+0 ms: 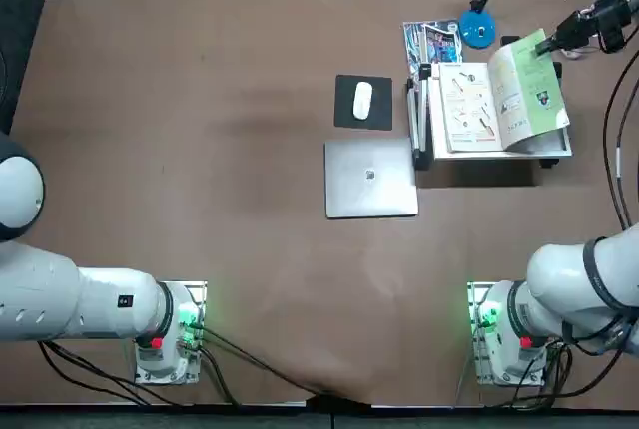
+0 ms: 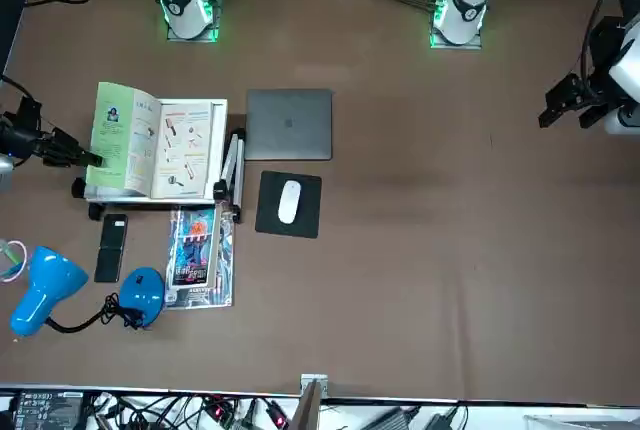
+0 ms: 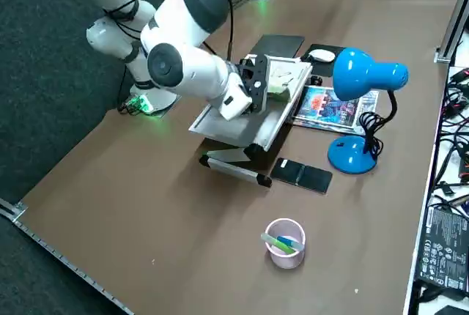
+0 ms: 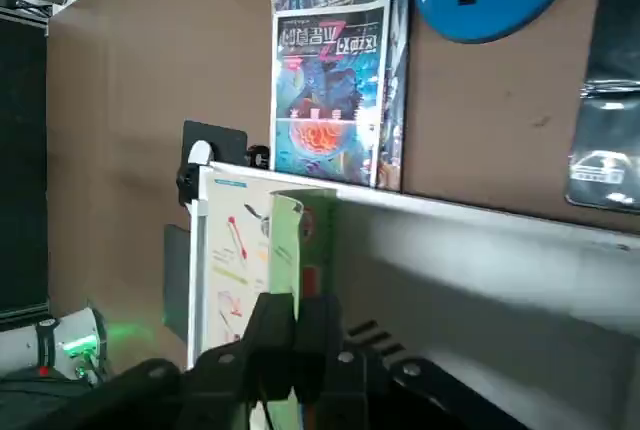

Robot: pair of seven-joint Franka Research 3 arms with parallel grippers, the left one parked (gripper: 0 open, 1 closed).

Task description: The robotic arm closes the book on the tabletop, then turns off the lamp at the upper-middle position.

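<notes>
On the brown table (image 1: 250, 299), the green book (image 1: 531, 90) is held half open by the right gripper (image 1: 544, 47), pinched on its lifted page, near the table's far right corner.

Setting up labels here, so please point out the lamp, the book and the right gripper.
lamp (image 3: 352, 154): right side view, on its round blue base
book (image 1: 469, 108): top view, on its white open page
right gripper (image 4: 296, 312): right wrist view, between its fingertips
</notes>
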